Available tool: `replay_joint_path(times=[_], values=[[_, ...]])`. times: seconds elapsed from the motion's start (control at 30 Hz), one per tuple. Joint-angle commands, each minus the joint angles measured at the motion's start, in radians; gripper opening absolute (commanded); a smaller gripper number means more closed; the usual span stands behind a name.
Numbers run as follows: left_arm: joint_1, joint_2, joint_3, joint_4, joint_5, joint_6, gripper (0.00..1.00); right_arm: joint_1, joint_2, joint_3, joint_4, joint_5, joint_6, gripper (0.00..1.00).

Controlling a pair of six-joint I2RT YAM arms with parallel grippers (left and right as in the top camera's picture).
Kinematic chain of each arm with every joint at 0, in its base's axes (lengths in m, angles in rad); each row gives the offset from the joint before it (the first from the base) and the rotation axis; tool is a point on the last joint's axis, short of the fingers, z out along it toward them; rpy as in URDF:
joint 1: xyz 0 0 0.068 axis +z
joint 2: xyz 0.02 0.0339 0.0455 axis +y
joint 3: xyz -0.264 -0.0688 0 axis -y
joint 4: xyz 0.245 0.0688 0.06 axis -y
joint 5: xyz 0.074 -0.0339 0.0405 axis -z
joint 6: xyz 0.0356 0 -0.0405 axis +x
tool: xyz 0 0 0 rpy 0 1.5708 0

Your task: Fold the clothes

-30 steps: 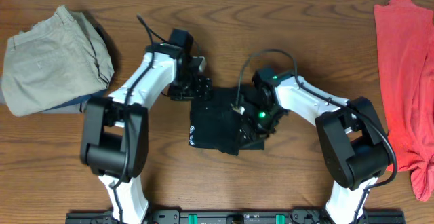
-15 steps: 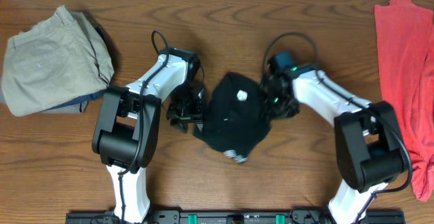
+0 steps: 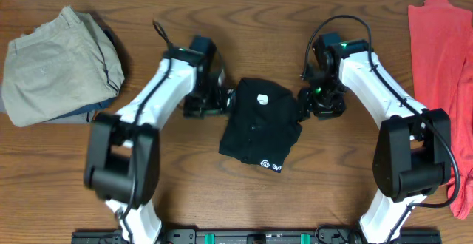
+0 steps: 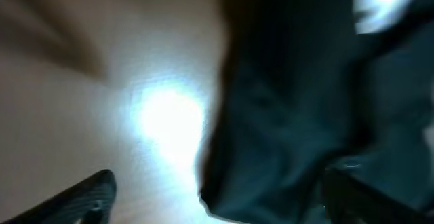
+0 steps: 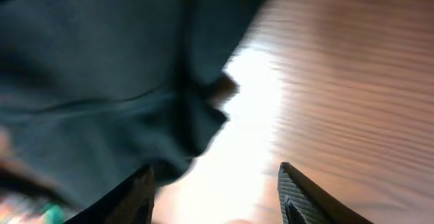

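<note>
The black shirt (image 3: 260, 126) lies in a compact folded bundle at the table's middle, with small white logo marks on top and at its near edge. My left gripper (image 3: 216, 102) is open at the bundle's left edge. In the left wrist view (image 4: 217, 203) the dark fabric (image 4: 291, 115) lies between the spread fingers. My right gripper (image 3: 310, 105) is open at the bundle's right edge. In the right wrist view (image 5: 217, 197) the fabric (image 5: 88, 61) reaches its left finger. The khaki trousers (image 3: 59, 63) lie folded at the far left. The coral-red garment (image 3: 442, 89) lies spread at the right edge.
A strip of dark blue cloth (image 3: 81, 112) shows under the khaki trousers. The wooden table (image 3: 244, 22) is bare behind the arms. A black rail (image 3: 244, 236) runs along the near edge between the arm bases.
The black shirt was bunched and lifted between the grippers; now it lies flat and folded. Both grippers have let go and sit at its sides, further back.
</note>
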Motion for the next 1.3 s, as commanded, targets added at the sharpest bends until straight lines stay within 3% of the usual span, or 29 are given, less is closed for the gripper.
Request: replay_joint_path(times=[0.0, 0.17, 0.5, 0.67, 0.73, 0.83, 0.9, 0.97, 1.0, 1.27], values=[[0.003, -0.016, 0.016, 0.039, 0.109, 0.133, 0.98, -0.005, -0.021, 0.013, -0.003, -0.206, -0.081, 0.57], [0.002, 0.047, 0.013, 0.063, 0.226, 0.245, 0.98, -0.006, -0.021, 0.013, -0.005, -0.2, -0.08, 0.56], [-0.003, 0.215, 0.012, 0.102, 0.252, 0.279, 0.98, -0.007, -0.021, 0.013, -0.026, -0.174, -0.08, 0.57], [-0.048, 0.263, 0.011, 0.111, 0.358, 0.294, 0.98, -0.018, -0.021, 0.013, -0.041, -0.147, -0.08, 0.56], [-0.084, 0.273, 0.011, 0.126, 0.368, 0.294, 0.87, -0.026, -0.021, 0.013, -0.049, -0.131, -0.08, 0.56], [-0.132, 0.273, 0.012, 0.157, 0.36, 0.319, 0.6, -0.044, -0.021, 0.013, -0.061, -0.106, -0.08, 0.56], [-0.147, 0.273, 0.013, 0.182, 0.314, 0.314, 0.29, -0.062, -0.021, 0.013, -0.072, -0.091, -0.08, 0.56], [-0.145, 0.273, 0.018, 0.189, 0.244, 0.289, 0.1, -0.082, -0.021, 0.013, -0.084, -0.067, -0.08, 0.55], [-0.135, 0.27, 0.021, 0.187, 0.195, 0.264, 0.06, -0.092, -0.021, 0.013, -0.09, -0.055, -0.08, 0.55], [0.018, 0.159, 0.024, 0.154, -0.18, 0.097, 0.06, -0.167, -0.021, 0.013, -0.11, 0.025, -0.08, 0.54]])
